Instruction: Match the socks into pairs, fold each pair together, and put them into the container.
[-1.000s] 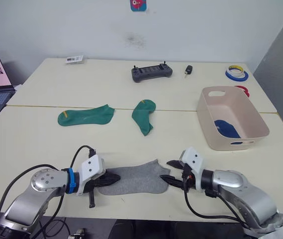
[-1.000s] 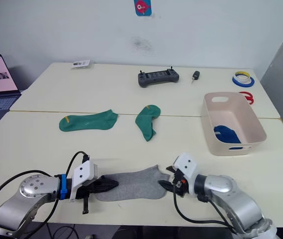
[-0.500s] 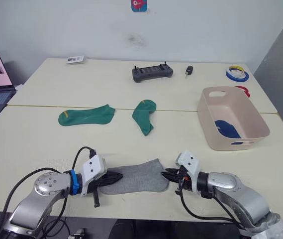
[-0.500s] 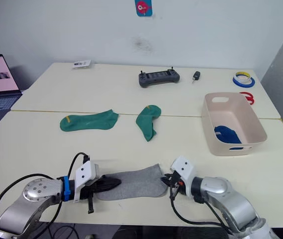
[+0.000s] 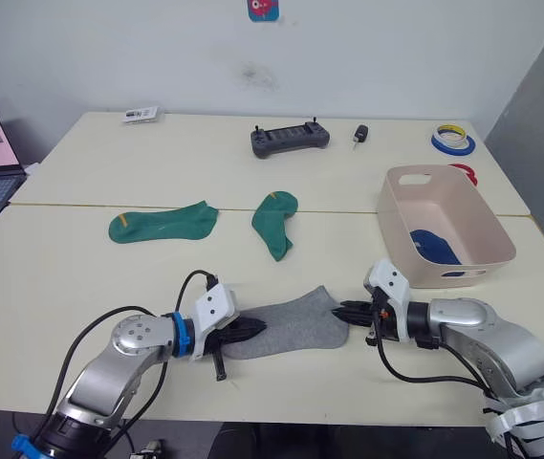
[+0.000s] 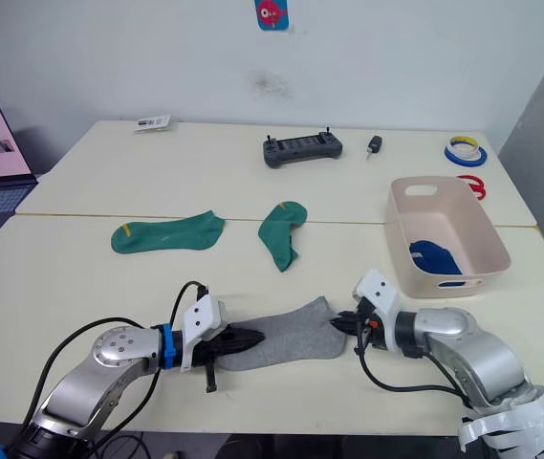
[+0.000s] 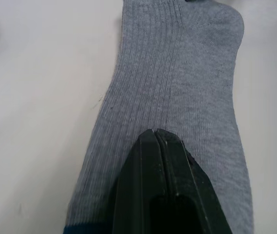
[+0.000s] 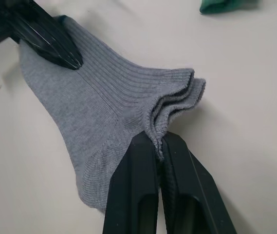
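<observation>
Grey socks [image 5: 295,326] shifted right on table [image 5: 80,277]

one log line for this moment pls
left gripper shut on grey socks | right gripper shut on cuff end | blue socks in container

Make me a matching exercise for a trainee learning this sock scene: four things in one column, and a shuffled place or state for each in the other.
Things:
1. grey socks
2. blue sock
3. green socks
4. tape rolls

Places or states:
A. at the far right corner of the table
B. lying apart near the table's middle seam
C. pinched at both ends by the left gripper and right gripper
D. inside the pink container

Pairs: 1-C, 2-D, 3-B, 4-A
</observation>
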{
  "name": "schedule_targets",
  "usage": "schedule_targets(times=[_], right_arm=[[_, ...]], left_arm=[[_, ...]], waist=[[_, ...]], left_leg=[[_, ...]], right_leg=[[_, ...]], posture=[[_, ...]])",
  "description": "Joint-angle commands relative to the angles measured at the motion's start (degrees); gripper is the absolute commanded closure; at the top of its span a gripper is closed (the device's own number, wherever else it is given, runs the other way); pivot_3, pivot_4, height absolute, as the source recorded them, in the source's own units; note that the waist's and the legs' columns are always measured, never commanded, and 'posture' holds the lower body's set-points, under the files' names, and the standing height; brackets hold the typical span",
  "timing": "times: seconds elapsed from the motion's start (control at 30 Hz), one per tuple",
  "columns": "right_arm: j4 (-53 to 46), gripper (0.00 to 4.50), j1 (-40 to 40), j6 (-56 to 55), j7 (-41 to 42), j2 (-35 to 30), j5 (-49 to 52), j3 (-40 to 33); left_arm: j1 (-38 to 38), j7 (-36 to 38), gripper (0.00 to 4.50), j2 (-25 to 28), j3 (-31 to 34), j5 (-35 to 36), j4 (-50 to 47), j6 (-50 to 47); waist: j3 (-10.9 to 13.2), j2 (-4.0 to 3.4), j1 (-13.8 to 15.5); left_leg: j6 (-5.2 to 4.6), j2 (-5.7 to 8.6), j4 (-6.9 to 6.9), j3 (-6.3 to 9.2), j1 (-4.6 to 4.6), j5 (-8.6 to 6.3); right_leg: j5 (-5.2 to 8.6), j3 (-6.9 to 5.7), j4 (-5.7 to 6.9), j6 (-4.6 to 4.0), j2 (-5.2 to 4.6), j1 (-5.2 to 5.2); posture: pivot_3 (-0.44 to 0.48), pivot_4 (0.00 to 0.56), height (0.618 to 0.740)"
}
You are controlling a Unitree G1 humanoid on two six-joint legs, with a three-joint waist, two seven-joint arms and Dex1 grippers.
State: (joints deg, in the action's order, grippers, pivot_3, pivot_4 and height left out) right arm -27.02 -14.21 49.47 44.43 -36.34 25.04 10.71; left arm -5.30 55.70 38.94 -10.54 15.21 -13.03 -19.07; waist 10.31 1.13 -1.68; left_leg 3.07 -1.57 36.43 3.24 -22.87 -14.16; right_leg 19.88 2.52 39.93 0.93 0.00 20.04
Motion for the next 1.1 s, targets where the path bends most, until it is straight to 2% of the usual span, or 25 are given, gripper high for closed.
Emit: schedule_targets(times=[0.03, 0.23, 0.5, 0.73, 0.83, 0.97, 1.1], right_arm=[[-5.42, 4.47, -1.94, 0.50, 1.86, -0.94, 1.75, 1.69], [-8.43, 4.47, -7.49, 6.84, 0.28, 3.23, 5.40, 5.94], [-0.83, 4.47, -12.17, 17.05, -6.63, 16.12, 8.81, 7.47], [2.84, 4.47, -12.57, 15.26, -6.70, 15.92, 7.49, 9.22], [3.34, 4.47, -12.66, 14.16, -6.43, 15.36, 6.97, 10.01], [2.98, 4.47, -14.64, 12.67, -5.60, 15.19, 6.49, 11.49], [1.96, 4.47, -18.46, 15.92, -4.75, 17.26, 9.92, 10.48]], left_arm=[[1.43, -0.09, 4.50, -0.08, -1.66, -1.31, 1.59, -1.50], [3.23, 0.80, 4.50, 1.20, -1.52, -1.24, 0.60, -1.28], [3.60, 0.14, 4.50, 1.69, 1.87, 0.76, -1.20, -2.10], [5.11, 4.18, 4.50, 8.09, 8.97, 7.73, -8.30, -6.88], [6.30, 5.55, 4.50, 10.60, 9.83, 8.74, -9.87, -8.57], [7.28, 3.93, 4.50, 9.83, 6.89, 4.89, -4.51, -7.36], [7.90, 3.44, 4.50, 9.11, 5.00, 2.25, -0.77, -4.91]], waist=[[-0.01, -0.01, 0.00], [-0.03, -0.02, -0.11], [-0.04, -0.02, -0.23], [-0.02, -0.03, -0.23], [-0.01, -0.02, -0.25], [-0.01, -0.03, -0.23], [-0.03, -0.04, -0.21]], left_leg=[[0.00, 0.00, 0.00, 0.00, 0.00, 0.00], [0.00, -0.04, 0.00, 0.04, 0.03, 0.00], [0.00, -0.05, 0.00, 0.05, 0.03, 0.00], [0.00, -0.08, -0.01, 0.05, -0.02, 0.00], [0.00, -0.08, -0.01, 0.03, -0.04, 0.00], [0.00, -0.07, -0.01, 0.01, -0.03, 0.00], [0.00, -0.07, -0.01, 0.00, -0.01, 0.00]], right_leg=[[0.00, 0.00, 0.00, 0.00, -0.01, -0.01], [0.00, 0.00, 0.00, 0.00, 0.00, -0.03], [0.00, 0.01, 0.02, -0.01, -0.01, 0.00], [0.00, 0.00, 0.05, -0.01, 0.02, 0.11], [0.00, 0.00, 0.03, -0.01, 0.01, 0.12], [0.00, 0.00, 0.04, -0.01, 0.00, 0.13], [0.00, -0.01, 0.04, -0.01, 0.00, 0.12]], posture=[[0.000, 0.150, 0.740], [0.000, 0.150, 0.740], [0.000, 0.150, 0.740], [0.000, 0.150, 0.740], [0.000, 0.150, 0.740], [0.000, 0.150, 0.740], [0.000, 0.150, 0.740]])
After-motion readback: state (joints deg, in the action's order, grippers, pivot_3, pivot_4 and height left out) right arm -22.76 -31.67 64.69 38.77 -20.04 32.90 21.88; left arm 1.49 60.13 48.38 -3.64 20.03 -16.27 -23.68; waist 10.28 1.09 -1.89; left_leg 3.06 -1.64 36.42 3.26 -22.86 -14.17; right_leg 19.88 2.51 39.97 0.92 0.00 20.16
